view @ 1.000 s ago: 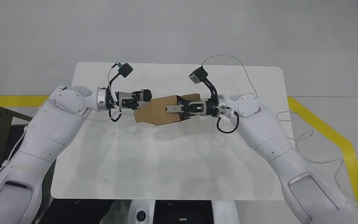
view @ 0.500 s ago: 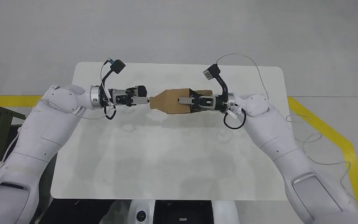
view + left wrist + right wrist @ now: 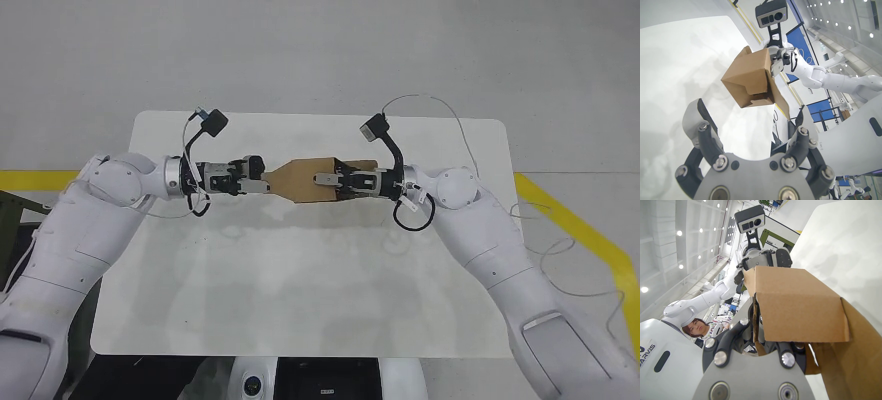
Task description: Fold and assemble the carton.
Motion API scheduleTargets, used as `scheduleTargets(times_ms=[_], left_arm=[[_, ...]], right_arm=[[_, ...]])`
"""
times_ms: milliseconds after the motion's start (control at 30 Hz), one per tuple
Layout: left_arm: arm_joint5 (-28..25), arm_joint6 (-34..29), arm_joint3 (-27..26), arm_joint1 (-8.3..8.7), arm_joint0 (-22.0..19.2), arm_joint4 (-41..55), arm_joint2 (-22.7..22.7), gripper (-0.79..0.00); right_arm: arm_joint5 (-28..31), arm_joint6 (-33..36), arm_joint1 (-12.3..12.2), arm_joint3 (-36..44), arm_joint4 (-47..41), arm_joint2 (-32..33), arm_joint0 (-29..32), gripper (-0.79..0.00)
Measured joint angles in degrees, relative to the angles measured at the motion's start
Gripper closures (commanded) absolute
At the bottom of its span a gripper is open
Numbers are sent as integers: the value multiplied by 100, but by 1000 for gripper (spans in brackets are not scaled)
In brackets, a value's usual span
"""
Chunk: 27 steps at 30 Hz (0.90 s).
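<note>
- Holds a brown cardboard carton point(image 3: 305, 180) in the air over the far middle of the white rectangular counter point(image 3: 300, 300), stretched lengthwise between the two arms.
- Clamps the right jaws tight on a carton wall at the end nearest the right arm; from the left wrist, fingers point(image 3: 776, 65) seen pinching the far upper edge of the carton point(image 3: 747, 79).
- Spreads the left jaws wide at the opposite, tapered end, with nothing gripped between the fingertips point(image 3: 703, 111).
- Lets a loose flap point(image 3: 779, 98) trail from the carton toward the left jaws, tip just beside one fingertip; cannot tell whether touching.
- Presents the end facing the left arm partly folded in, with a dark gap between the tucked panels.
- From the right wrist, shows the carton point(image 3: 798, 306) squared up into a box shape right against the right jaws, a broad flap point(image 3: 857, 351) alongside, and the left arm's dark pads point(image 3: 784, 258) just past the far end.
</note>
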<state>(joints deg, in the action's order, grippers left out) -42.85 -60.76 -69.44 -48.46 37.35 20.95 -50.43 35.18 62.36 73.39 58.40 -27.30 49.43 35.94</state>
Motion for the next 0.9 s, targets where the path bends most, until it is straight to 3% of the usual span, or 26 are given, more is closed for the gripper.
scheduleTargets(times_ms=[900], left_arm=[[0,-24,397,-258,-119,-268,207,-785]], right_arm=[[244,411,160,224,-511,-61,42,0]])
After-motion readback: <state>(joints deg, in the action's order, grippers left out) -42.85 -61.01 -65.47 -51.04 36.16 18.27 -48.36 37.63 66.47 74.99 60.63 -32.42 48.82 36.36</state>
